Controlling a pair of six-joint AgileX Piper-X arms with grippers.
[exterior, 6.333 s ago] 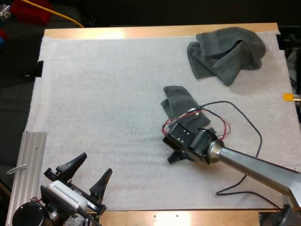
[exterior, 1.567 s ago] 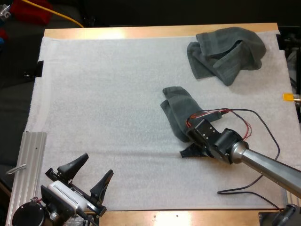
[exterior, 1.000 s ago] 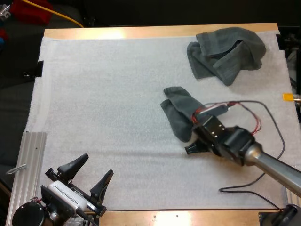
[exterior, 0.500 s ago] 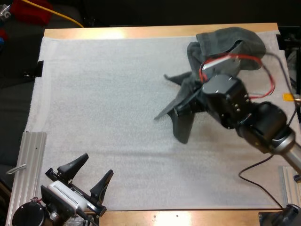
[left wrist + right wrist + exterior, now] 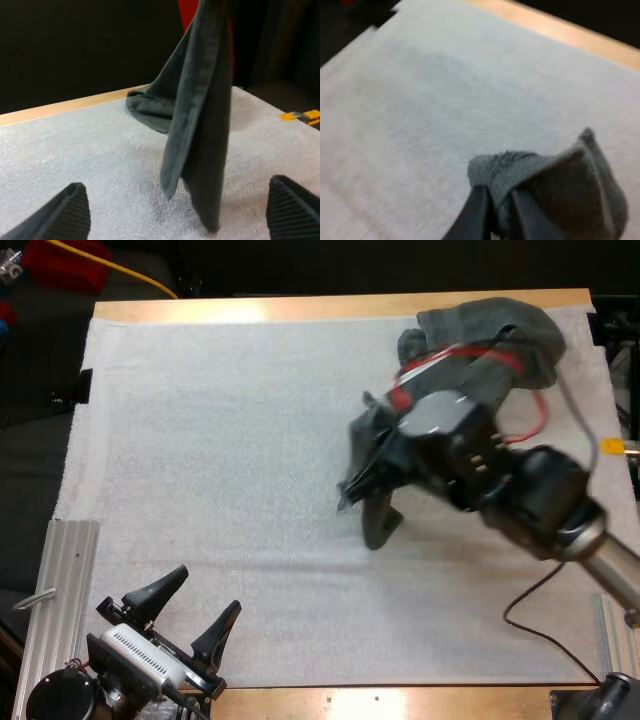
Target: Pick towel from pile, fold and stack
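The right gripper (image 5: 362, 483) was raised above the white mat (image 5: 200, 420). Its two black fingers (image 5: 479, 212) were drawn narrow and pinched on a bunched edge of one dark grey-green towel (image 5: 378, 522), with cloth pressed against both inner faces. A small tuft of fabric stood just ahead of the fingertips. Below these jaws the towel hung as a long, narrow drape. Whether its lower end touched the mat could not be told.

The crumpled pile (image 5: 520, 325) lay beyond the right jaws, toward the far edge of the wooden table (image 5: 300, 308). It rested on the mat, behind the hanging towel as seen from the left jaws. Whether the two cloths touched could not be told.

The left gripper (image 5: 200, 592) was raised above the near edge of the mat. Its jaws stood wide apart and clear of any cloth. The hanging towel was ahead of them, well apart, roughly in line with the gap between the two fingers. Bare mat lay between the left jaws and the towel.
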